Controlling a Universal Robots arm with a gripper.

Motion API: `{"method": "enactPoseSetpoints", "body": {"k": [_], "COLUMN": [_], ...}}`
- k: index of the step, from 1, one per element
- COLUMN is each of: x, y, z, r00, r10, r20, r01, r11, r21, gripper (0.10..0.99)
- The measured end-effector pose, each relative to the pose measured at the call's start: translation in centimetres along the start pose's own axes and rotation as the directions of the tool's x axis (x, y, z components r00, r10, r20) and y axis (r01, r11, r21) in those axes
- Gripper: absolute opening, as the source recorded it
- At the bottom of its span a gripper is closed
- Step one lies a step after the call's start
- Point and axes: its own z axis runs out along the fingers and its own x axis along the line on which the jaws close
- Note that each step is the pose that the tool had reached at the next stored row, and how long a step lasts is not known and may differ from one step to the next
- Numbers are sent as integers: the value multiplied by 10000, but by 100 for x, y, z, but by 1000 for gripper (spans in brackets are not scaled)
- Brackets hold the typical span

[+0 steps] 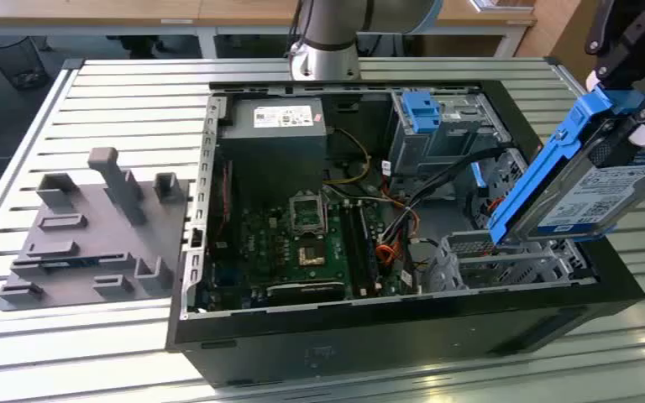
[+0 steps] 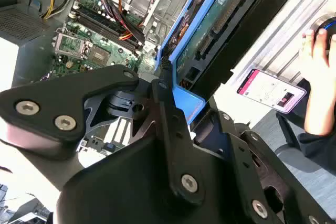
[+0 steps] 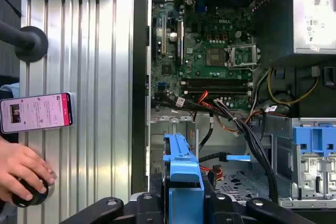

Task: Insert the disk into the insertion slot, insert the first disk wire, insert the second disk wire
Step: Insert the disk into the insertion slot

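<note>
My gripper (image 1: 634,113) is shut on the disk (image 1: 597,193), a silver drive with a white-and-blue label in a blue carrier frame (image 1: 547,164). It hangs tilted above the open computer case's edge, on the exterior view's right. The insertion slot (image 1: 502,260), a small silver ribbed cage, sits in the case just below the disk's lower end, apart from it. In the first wrist view the carrier (image 3: 184,174) points at the cage (image 3: 157,148) between my fingers (image 3: 218,203). In the second wrist view the disk's green underside (image 2: 210,30) shows beyond my gripper (image 2: 170,90). Loose black cables (image 3: 247,132) run beside the slot.
The black case (image 1: 390,344) lies open on a slatted metal table (image 1: 132,92), with a motherboard (image 1: 300,243), a power supply (image 1: 272,126) and a taller bay with a blue latch (image 1: 426,113). A grey fixture block (image 1: 93,239) lies at the left. A person's hand (image 3: 21,171) and a phone (image 3: 37,113) rest on the table.
</note>
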Motion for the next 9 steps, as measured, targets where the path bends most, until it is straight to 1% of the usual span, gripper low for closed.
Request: {"method": "enactPoseSetpoints", "body": {"k": [9], "x": [0], "y": [0], "z": [0], "r00": [10000], "r10": [0], "r20": [29], "r01": [0], "r11": [10000], "r21": [0], "gripper": [365]}}
